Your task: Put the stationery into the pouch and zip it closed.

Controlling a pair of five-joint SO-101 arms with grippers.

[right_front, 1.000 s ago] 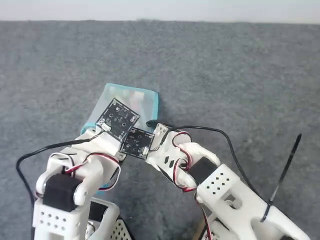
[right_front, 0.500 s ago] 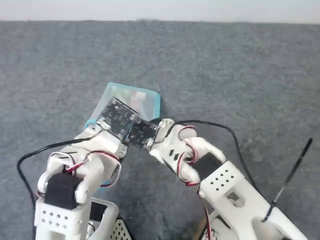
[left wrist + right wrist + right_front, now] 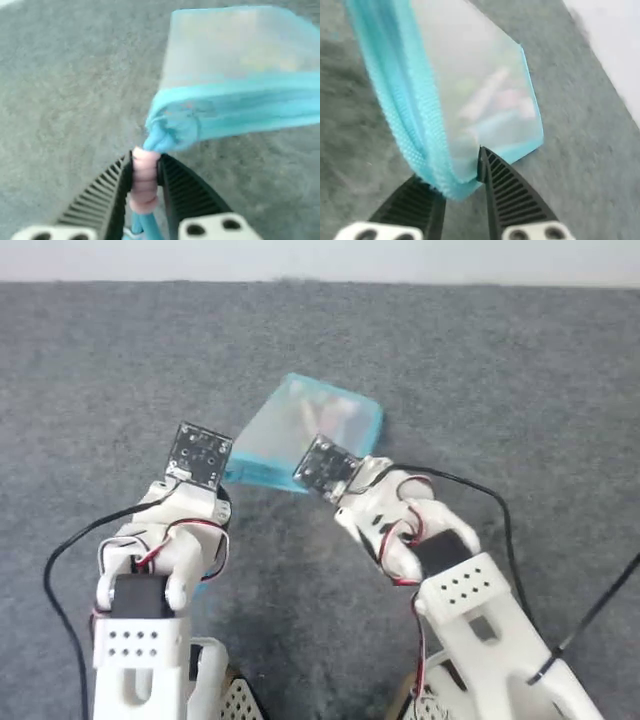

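The translucent pouch [image 3: 300,430] with teal edging hangs stretched between my two arms just above the grey mat [image 3: 500,370]. Stationery [image 3: 490,95] shows through its wall as pale pink and green shapes. My left gripper [image 3: 145,161] is shut on a pink zipper pull [image 3: 144,175], tied to a teal loop at one end of the pouch [image 3: 235,65]. The teal zipper band [image 3: 250,107] runs away from that end. My right gripper [image 3: 454,167] is shut on the opposite zipper end of the pouch [image 3: 470,75]. In the high view, both wrist camera boards cover the fingers.
The grey mat stretches to a pale wall strip [image 3: 320,260] at the back. A black cable [image 3: 480,500] trails from the right arm [image 3: 400,530]. The left arm [image 3: 165,540] stands at the near left. Open mat lies on the far side and to the right.
The arms have spread apart, the left one leftward and the right one rightward and farther away. The pouch has swung away and to the right with them, now pulled taut between the grippers.
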